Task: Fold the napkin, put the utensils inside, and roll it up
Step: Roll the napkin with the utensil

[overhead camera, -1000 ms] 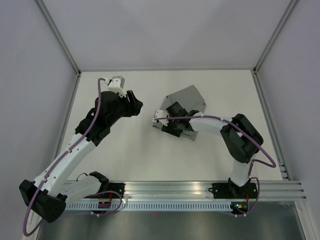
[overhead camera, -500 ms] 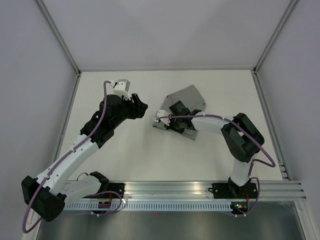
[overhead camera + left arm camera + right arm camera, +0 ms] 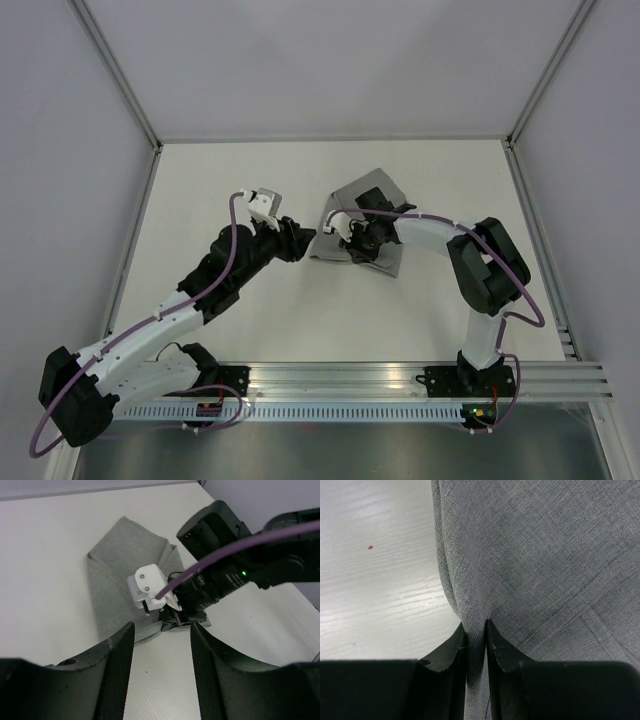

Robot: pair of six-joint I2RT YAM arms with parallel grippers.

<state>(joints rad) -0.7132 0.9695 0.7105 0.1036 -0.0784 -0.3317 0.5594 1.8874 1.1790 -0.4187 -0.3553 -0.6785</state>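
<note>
Napkin (image 3: 378, 195): grey cloth, folded into an angular, layered shape, lying on the white table (image 3: 230, 180) right of centre.
Right gripper (image 3: 476, 635): jaws drawn nearly together, pinching a raised ridge of cloth near the napkin's front edge; a second ago they stood wide over the cloth.
Left gripper (image 3: 161, 645): jaws parted, holding nothing; it has moved in a short way from the left and now hovers just beside the napkin's left corner.
Utensils: not visible in any view; whether they lie under the folds cannot be told.
Meaning of the change: the pinch looks secured and the second arm has arrived, so a two-handed fold or roll appears ready to begin.
</note>
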